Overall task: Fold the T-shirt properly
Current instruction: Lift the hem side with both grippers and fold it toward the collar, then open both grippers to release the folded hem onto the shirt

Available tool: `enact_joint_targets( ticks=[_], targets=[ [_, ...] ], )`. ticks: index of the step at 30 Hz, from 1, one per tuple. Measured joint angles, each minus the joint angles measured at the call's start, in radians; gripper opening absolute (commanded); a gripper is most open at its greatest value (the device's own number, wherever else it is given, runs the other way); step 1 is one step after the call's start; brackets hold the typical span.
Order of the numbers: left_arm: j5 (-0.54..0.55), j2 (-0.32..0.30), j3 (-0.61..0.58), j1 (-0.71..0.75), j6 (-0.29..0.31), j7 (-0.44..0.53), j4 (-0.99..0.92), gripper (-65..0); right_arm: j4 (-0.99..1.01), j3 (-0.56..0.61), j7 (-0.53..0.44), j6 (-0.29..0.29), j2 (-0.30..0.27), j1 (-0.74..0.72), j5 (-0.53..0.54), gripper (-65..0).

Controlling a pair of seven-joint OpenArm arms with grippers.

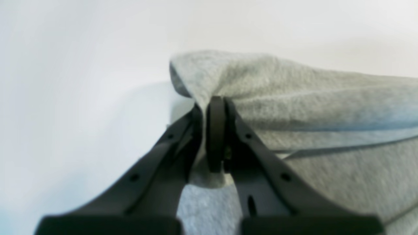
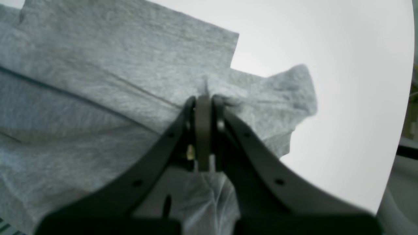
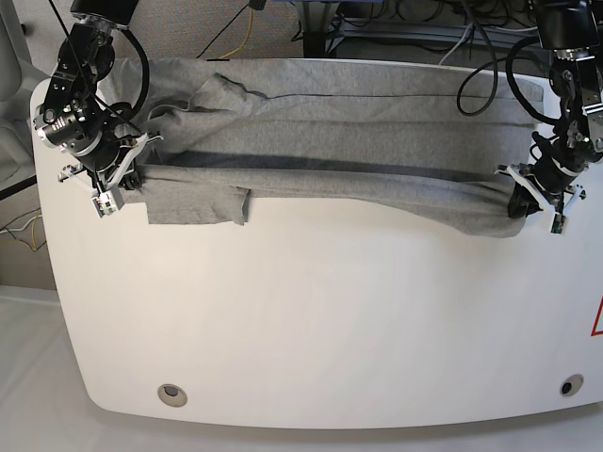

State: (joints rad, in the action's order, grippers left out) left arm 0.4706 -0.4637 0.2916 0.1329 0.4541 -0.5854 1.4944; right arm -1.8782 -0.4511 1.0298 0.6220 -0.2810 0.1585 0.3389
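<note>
The heather-grey cotton T-shirt is a pale grey flecked with lighter and darker threads, plain on every face in view, with no print showing. Its folds read as 2 darker grey bands across the cloth, and its seams as thin dark lines. The glossy white rounded tabletop is plain, with 2 small round grey-rimmed holes near its front edge and a sliver of a red mark at its right edge. The matte black plastic left gripper and the matte black plastic right gripper have white and silver parts. The cables behind the table are black, 1 yellow.
</note>
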Motion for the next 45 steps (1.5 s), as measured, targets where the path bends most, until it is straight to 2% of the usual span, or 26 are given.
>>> enact_joint_targets(
  ticks=[17,21,27,28,31,34,36,38,42,45],
  targets=[
    [0.002,-0.014,0.027,0.062,-0.001,-0.013,0.079,-65.0,-0.011,-0.002,0.003,-0.001,0.000,0.029,0.006,-65.0],
    [-0.003,-0.027,0.005,0.106,-0.009,0.014,0.102,-64.7,-0.011,-0.001,0.000,-0.001,0.001,0.031,0.006,-65.0],
    [-0.010,-0.027,-0.025,0.145,0.000,0.004,0.117,-52.0,-0.011,-0.001,0.007,-0.004,0.001,0.040,0.002,-65.0],
    [-0.009,-0.027,-0.027,0.149,0.001,0.002,0.120,-50.4,-0.011,-0.001,0.014,-0.005,0.001,0.040,-0.001,-63.6],
    [0.006,-0.027,-0.007,0.156,0.016,-0.028,0.116,-51.5,-0.011,-0.001,0.041,-0.005,0.002,0.042,0.000,-56.3],
    [-0.006,-0.029,0.002,0.164,0.005,-0.051,0.110,-50.5,-0.010,-0.001,0.049,-0.005,0.001,0.048,-0.001,-48.3],
    [-0.010,-0.030,0.003,0.167,0.004,-0.077,0.104,-48.0,-0.009,-0.001,0.049,-0.013,0.002,0.054,-0.001,-43.0],
    [-0.009,-0.030,0.003,0.169,0.011,-0.086,0.101,-40.5,-0.006,-0.001,0.048,-0.012,0.002,0.056,-0.001,-35.3],
    [-0.009,-0.031,0.003,0.157,0.016,-0.097,0.101,-34.0,-0.006,-0.001,0.047,-0.011,0.001,0.059,0.000,-32.5],
    [-0.009,-0.031,0.010,0.152,0.019,-0.097,0.102,-32.0,-0.006,-0.001,0.045,-0.011,0.001,0.061,0.003,-31.3]
  ],
)
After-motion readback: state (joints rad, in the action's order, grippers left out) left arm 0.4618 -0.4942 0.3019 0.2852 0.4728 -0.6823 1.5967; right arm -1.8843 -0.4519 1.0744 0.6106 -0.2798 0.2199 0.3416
